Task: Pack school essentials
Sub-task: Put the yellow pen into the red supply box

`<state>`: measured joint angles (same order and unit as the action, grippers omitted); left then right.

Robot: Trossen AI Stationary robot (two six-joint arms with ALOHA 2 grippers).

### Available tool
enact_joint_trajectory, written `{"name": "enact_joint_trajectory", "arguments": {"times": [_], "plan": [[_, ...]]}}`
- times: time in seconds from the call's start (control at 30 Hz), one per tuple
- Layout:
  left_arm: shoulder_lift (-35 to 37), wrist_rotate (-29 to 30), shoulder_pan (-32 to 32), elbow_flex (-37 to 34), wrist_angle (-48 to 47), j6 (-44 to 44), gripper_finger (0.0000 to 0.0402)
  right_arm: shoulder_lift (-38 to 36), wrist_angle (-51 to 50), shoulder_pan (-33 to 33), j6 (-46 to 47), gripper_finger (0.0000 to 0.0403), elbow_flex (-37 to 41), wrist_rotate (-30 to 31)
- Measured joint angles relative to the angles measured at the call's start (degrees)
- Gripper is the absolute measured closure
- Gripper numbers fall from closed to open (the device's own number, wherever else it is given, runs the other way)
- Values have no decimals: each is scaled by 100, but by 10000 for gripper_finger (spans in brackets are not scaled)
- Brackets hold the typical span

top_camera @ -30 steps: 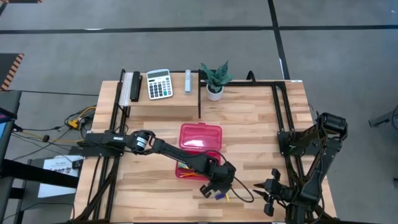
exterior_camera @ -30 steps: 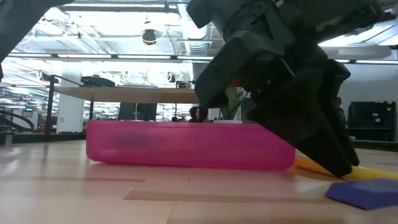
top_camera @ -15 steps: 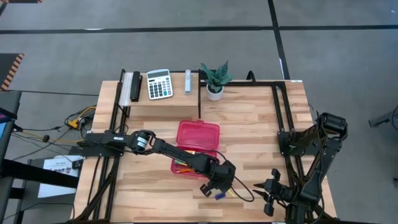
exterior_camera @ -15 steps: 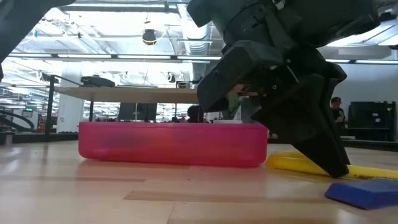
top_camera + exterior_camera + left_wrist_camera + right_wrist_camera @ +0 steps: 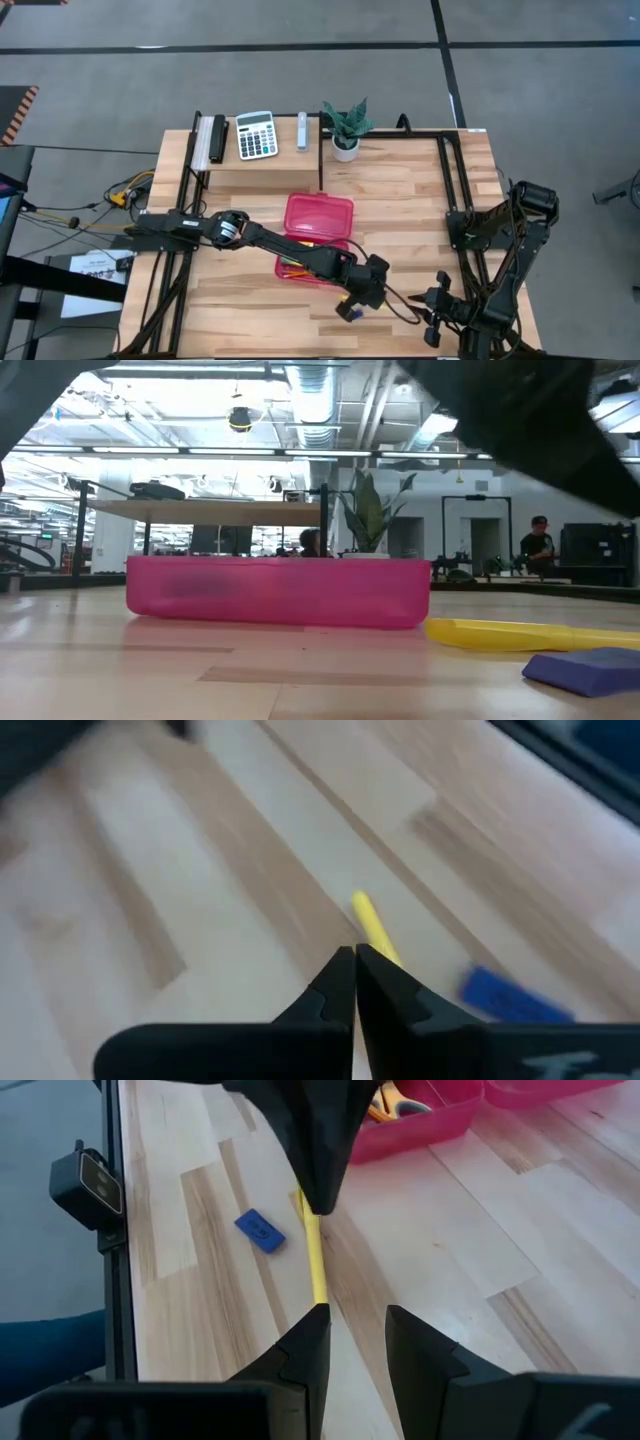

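A wooden table point(image 5: 420, 200) seen from directly above, with two dark robot arms. The left arm reaches from the 9 o'clock edge across to the table's near middle, and its pincer point(image 5: 362, 290) hangs just above the wood with its two fingers pressed together, holding nothing. In the left wrist view those closed fingertips point(image 5: 354, 963) point down at a yellow pen-like stick point(image 5: 374, 927) lying flat on the boards, with a tiny blue eraser point(image 5: 515, 997) lying close beside it but not touching. From above, the eraser point(image 5: 349, 313) sits at about 6 o'clock of the left pincer. At about 11 o'clock of that pincer lies an open pink plastic case point(image 5: 318, 237), its lid folded back toward 12 o'clock; orange and yellow items lie in the tray half, too small to tell apart. From table height the case point(image 5: 278, 591) stands on the left, the yellow stick point(image 5: 520, 634) stretches along the wood to its right, and the eraser point(image 5: 588, 668) lies nearest the camera. The right arm waits folded at the table's 4 o'clock corner; its pincer point(image 5: 350, 1330) has its fingers slightly apart and empty, looking across at the stick point(image 5: 314, 1258), the eraser point(image 5: 260, 1231) and the case point(image 5: 440, 1120). On a raised shelf at 12 o'clock stands a white calculator point(image 5: 256, 134), and on the table beside the shelf a small potted plant point(image 5: 346, 126). A person point(image 5: 541, 546) stands far back in the room.
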<state>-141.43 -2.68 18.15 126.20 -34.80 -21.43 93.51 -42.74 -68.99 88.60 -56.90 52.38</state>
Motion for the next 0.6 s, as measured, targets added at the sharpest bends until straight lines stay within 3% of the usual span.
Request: {"name": "enact_joint_trajectory", "arguments": {"times": [0.13, 0.23, 0.47, 0.6], "plan": [[1, -181, 20, 3, 177, 600, 395, 0, 14, 0, 0, 295, 0, 0], [-102, -225, 115, 8, 217, 933, 366, 0, 21, -4, -2, 295, 0, 0], [-456, 993, 427, 7, 254, 1162, 253, 0, 12, -3, -19, 295, 0, 0], [-601, 1338, 483, 3, 384, 1511, 216, 2, -9, -39, -17, 295, 0, 0]]}}
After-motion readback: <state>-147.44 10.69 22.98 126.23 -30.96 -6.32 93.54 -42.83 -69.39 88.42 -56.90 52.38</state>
